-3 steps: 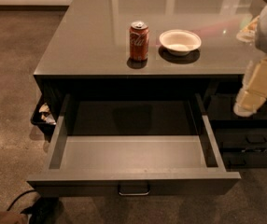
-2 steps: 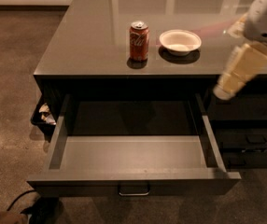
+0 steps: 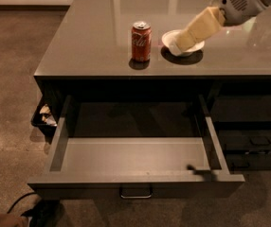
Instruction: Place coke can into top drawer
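The coke can [image 3: 141, 41], red with white script and a silver top, stands upright on the grey counter [image 3: 88, 41] near its front edge. Below it the top drawer [image 3: 135, 156] is pulled wide open, with nothing inside and a small metal loop handle [image 3: 136, 192] on its front. My gripper [image 3: 179, 42], cream-coloured, reaches in from the upper right. It hovers over the white bowl [image 3: 195, 48], to the right of the can and apart from it.
Narrower dark drawers [image 3: 254, 126] with dark handles sit shut to the right of the open drawer. A dark bin [image 3: 44, 118] with crumpled paper stands at the cabinet's left side. A black cable [image 3: 22, 202] lies on the floor at the lower left.
My gripper has swung up and left, from beside the right end of the counter to over the white bowl, closer to the can. The can, bowl and drawer have not moved.
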{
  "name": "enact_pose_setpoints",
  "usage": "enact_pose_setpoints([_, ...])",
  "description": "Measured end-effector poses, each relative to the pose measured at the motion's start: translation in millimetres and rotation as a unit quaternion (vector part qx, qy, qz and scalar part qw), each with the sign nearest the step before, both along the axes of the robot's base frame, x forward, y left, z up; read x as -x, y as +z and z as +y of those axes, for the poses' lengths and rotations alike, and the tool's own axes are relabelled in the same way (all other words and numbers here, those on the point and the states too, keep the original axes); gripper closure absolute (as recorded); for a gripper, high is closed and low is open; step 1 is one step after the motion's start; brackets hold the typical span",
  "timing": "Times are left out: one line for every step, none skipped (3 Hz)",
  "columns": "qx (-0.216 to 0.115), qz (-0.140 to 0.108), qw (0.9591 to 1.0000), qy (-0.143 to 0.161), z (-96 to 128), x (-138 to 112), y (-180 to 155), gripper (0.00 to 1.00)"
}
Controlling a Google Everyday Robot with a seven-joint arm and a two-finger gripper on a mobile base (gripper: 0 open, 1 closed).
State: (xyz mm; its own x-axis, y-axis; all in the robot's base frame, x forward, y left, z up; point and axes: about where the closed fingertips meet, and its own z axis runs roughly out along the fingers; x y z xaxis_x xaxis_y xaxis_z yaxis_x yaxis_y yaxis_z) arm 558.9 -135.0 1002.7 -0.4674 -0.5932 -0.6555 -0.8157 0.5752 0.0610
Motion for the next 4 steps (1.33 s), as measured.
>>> enact_pose_setpoints([-0.012, 0.014, 0.9996, -0.020, 2.3, -0.6, 1.3, 0.00])
enact_pose_setpoints([-0.012, 0.014, 0.9996, -0.020, 2.4, -0.6, 1.3, 0.00])
enact_pose_setpoints([-0.020, 0.013, 0.9993, -0.029, 4.4, -4.4, 0.7, 0.00])
enact_pose_setpoints([-0.051, 0.015, 0.9972, -0.053, 9.1, -18.3, -23.2, 0.00])
